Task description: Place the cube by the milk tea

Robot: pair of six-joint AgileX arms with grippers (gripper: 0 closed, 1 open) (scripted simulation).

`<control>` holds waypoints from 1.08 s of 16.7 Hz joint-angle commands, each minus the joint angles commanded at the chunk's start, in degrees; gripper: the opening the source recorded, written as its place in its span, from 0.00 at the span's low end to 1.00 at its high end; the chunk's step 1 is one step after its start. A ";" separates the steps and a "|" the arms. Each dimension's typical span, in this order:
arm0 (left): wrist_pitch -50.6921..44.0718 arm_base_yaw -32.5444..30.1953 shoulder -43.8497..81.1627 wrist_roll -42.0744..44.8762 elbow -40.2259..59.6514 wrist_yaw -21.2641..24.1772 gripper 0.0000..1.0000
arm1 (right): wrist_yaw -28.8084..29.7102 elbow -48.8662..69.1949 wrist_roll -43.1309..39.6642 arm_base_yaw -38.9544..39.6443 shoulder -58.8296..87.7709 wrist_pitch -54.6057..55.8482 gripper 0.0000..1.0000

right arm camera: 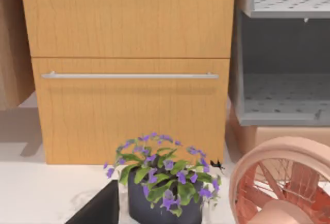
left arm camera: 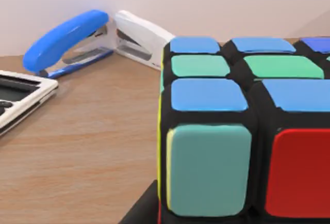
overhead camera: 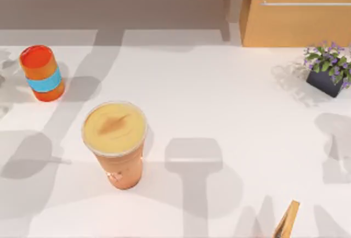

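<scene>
Cube (left arm camera: 242,131): sat on a wooden surface near the stapler (left arm camera: 67,41).
Fingers: couldn't tell.
Risk: knocking the milk tea (overhead camera: 116,142) when delivering.

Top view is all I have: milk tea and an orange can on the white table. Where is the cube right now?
Observer: The cube sits close before the left wrist camera, on a brown wooden surface.
Operator: Anything near it?
Observer: A blue stapler and a white stapler lie behind it, apart from it.
Operator: And the right wrist camera?
Observer: It faces a potted plant before a wooden drawer, with a pink fan beside the plant.
</scene>
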 joint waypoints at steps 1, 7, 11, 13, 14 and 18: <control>-3.96 0.73 -1.83 -0.22 -2.52 1.26 0.00 | 0.00 0.00 0.00 0.00 0.00 0.00 1.00; -29.42 6.81 -4.42 -3.21 -22.33 8.68 0.00 | 0.00 0.00 0.00 0.00 0.00 0.00 1.00; -41.61 11.06 -3.26 -6.17 -33.53 12.12 0.00 | 0.00 0.00 0.00 0.00 0.00 0.00 1.00; -44.74 12.53 -2.26 -7.28 -36.82 13.07 0.00 | 0.00 0.00 0.00 0.00 0.00 0.00 1.00; -45.58 12.87 -1.80 -7.62 -37.82 13.38 0.00 | 0.00 0.00 0.00 0.00 0.00 0.00 1.00; -45.98 12.99 -1.52 -7.79 -38.31 13.56 0.00 | 0.00 0.00 0.00 0.00 0.00 0.00 1.00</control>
